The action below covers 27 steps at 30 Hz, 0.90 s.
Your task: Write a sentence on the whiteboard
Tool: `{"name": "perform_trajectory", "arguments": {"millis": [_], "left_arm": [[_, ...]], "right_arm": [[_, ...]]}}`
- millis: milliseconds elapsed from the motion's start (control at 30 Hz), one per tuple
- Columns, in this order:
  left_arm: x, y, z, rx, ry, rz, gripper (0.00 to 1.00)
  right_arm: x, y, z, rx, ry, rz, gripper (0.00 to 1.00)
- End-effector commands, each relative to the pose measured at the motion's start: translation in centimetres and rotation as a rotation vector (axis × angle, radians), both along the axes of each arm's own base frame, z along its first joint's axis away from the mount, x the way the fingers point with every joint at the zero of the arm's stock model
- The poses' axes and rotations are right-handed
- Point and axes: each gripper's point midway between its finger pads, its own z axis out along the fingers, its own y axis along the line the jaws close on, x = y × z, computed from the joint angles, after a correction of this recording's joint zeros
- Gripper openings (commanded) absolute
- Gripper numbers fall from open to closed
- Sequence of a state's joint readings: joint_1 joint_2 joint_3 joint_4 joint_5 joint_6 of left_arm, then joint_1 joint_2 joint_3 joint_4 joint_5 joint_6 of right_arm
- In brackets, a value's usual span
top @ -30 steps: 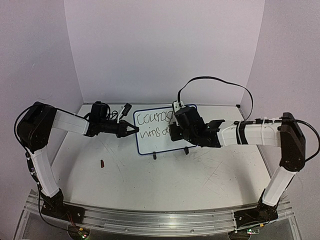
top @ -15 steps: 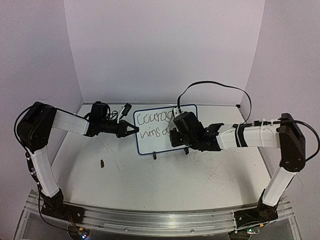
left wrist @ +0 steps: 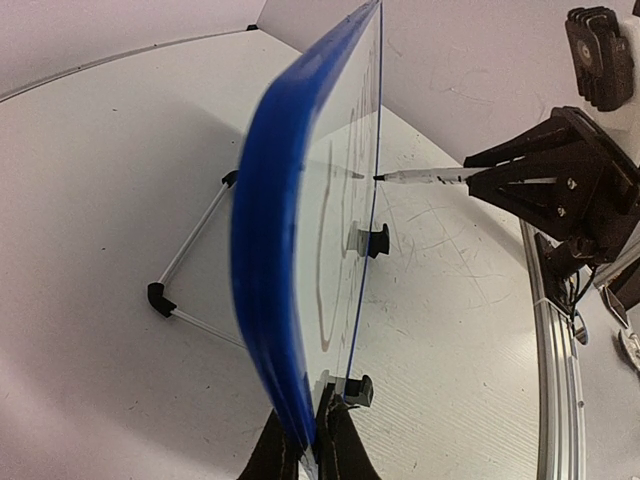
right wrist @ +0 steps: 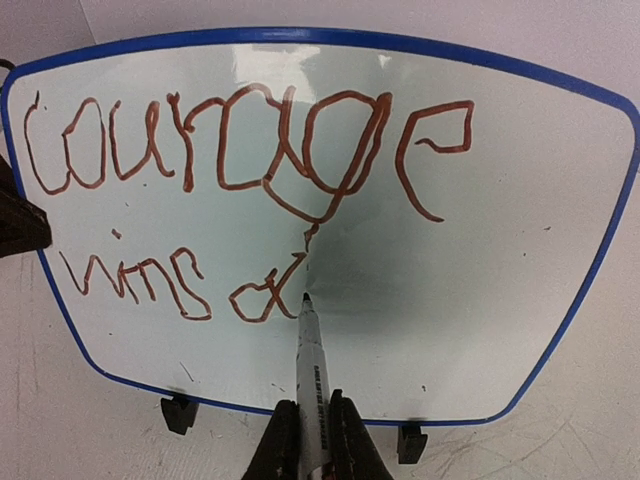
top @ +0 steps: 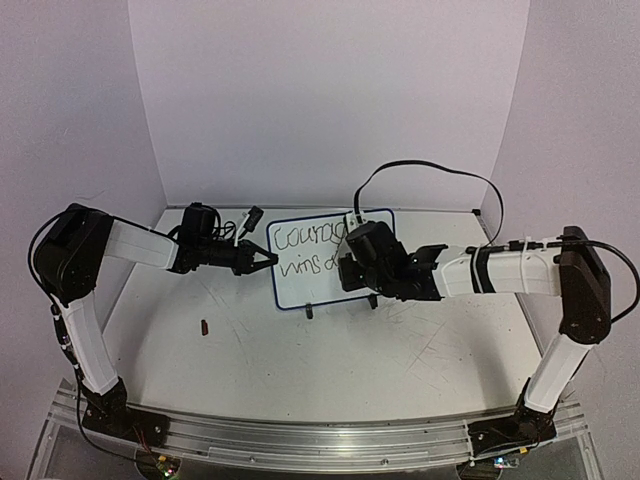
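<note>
Top view: shows the whiteboard (top: 300, 290) upright on the surface (top: 400, 350), long axis left to right, written face toward the arm bases. Shows the left arm (top: 140, 243) bent at a high elbow left of the whiteboard, forearm reaching rightward, left claw (top: 265, 259) at the whiteboard's left edge. Shows the right arm (top: 510, 268) bent at a high elbow right of the whiteboard, forearm lying leftward, right claw (top: 348, 268) in front of the whiteboard's right half. Counts one whiteboard, two arms, two clip feet (top: 309, 311) under the whiteboard's lower edge, one small dark piece (top: 204, 326) on the surface left of and nearer than the whiteboard.

Left wrist view: looks along the whiteboard's blue edge (left wrist: 262, 250), seen end-on. Shows the left claw (left wrist: 305, 450) clenched on that edge. Shows one marker (left wrist: 420, 176) pointing straight at the white face, tip on it, and a wire stand (left wrist: 190, 250) behind the whiteboard.

Right wrist view: faces the whiteboard squarely. Reads the sentence (right wrist: 250, 150) in two lines, "courage" above "wins a", running left to right. Shows the right claw (right wrist: 308, 440) clenched on the marker, its long axis pointing at the whiteboard, tip just right of the lower line's last letter.
</note>
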<state>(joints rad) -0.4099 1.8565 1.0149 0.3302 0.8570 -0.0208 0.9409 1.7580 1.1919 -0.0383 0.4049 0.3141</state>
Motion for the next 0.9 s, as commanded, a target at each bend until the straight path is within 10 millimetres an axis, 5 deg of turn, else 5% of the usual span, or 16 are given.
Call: {"name": "perform_trajectory", "arguments": {"millis": [0, 867], "left_arm": [[2.5, 1.5, -0.6, 0.106, -0.085, 0.113, 0.00], [2.5, 1.6, -0.7, 0.109, -0.085, 0.116, 0.00]], "right_arm": [[1.8, 0.5, 4.5, 0.065, -0.104, -0.022, 0.00], [1.8, -0.3, 1.7, 0.050, -0.045, -0.038, 0.00]]}}
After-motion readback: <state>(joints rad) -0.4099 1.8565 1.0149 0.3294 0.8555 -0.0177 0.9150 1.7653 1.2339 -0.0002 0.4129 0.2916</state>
